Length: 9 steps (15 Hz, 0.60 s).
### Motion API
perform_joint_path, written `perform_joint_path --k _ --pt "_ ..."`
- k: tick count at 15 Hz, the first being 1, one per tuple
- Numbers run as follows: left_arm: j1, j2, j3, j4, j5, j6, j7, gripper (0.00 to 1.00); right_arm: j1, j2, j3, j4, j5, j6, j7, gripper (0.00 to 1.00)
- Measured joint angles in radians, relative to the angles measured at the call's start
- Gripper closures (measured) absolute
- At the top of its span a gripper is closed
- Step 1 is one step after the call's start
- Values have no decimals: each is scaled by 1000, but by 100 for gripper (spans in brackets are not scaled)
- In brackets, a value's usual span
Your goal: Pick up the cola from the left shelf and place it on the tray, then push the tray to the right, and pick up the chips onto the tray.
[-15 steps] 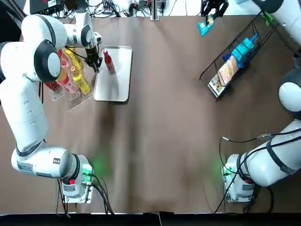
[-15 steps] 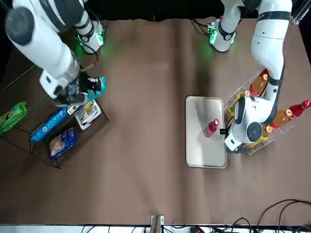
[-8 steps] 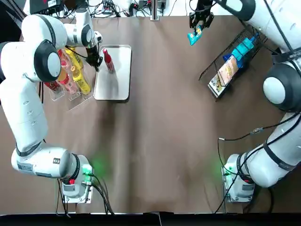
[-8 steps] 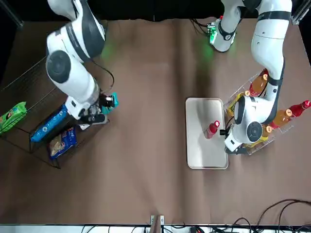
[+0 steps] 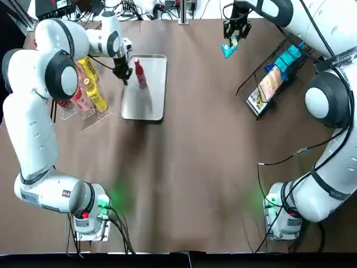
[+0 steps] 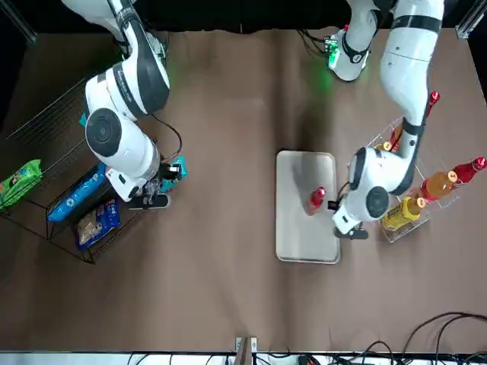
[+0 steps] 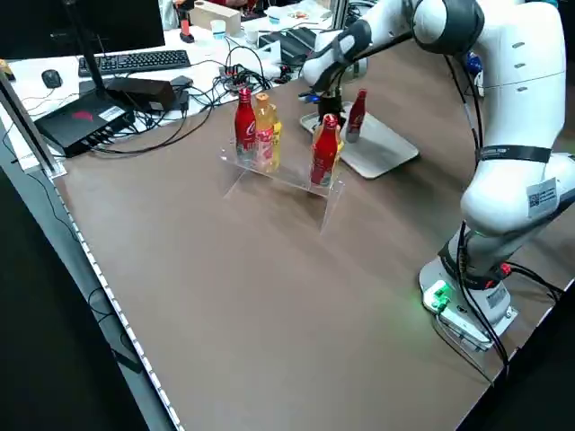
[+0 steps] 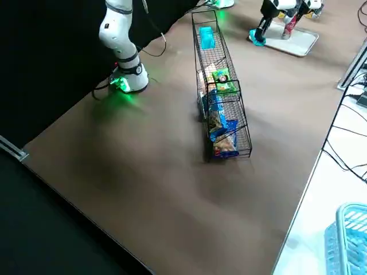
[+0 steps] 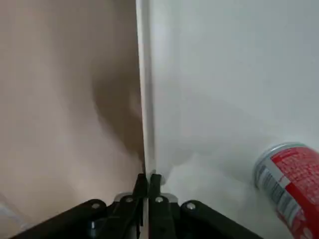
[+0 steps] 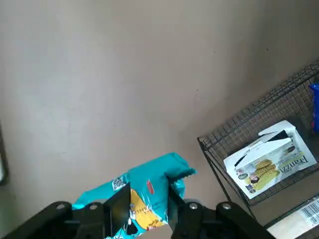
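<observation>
The left tool [image 9: 148,180] has its two fingers pressed together, empty, and set low against the left rim of the tray [image 5: 150,103]. The tray sits farther to the right than it did a second ago, and a gap has opened between it and the clear shelf [image 5: 83,103] of bottles. The cola bottle [image 5: 139,72] stands upright on the tray, just beside the tool, and has ridden along without tipping. Judging by this, the cola step is done and the push to the right is under way, though the tray has covered only a small part of the bench [image 5: 189,167].

The right tool [image 10: 146,206] is clamped on a teal chips bag [image 5: 228,49], held above the far edge of the bench. Over the last second it has carried the bag away from the wire rack [image 5: 262,92] and toward the middle. The bag and the tray are still well apart, so the chips are likely to go down only once the two come closer.
</observation>
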Motion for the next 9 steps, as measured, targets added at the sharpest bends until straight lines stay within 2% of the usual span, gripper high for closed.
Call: perform_joint_path --k 3,9 --pt "-92 10 -3 12 -63 12 -69 95 -6 37 -1 -1 17 6 43 73" --pt "-291 55 -4 82 -136 15 -244 95 5 137 3 -2 149 159 99 73"
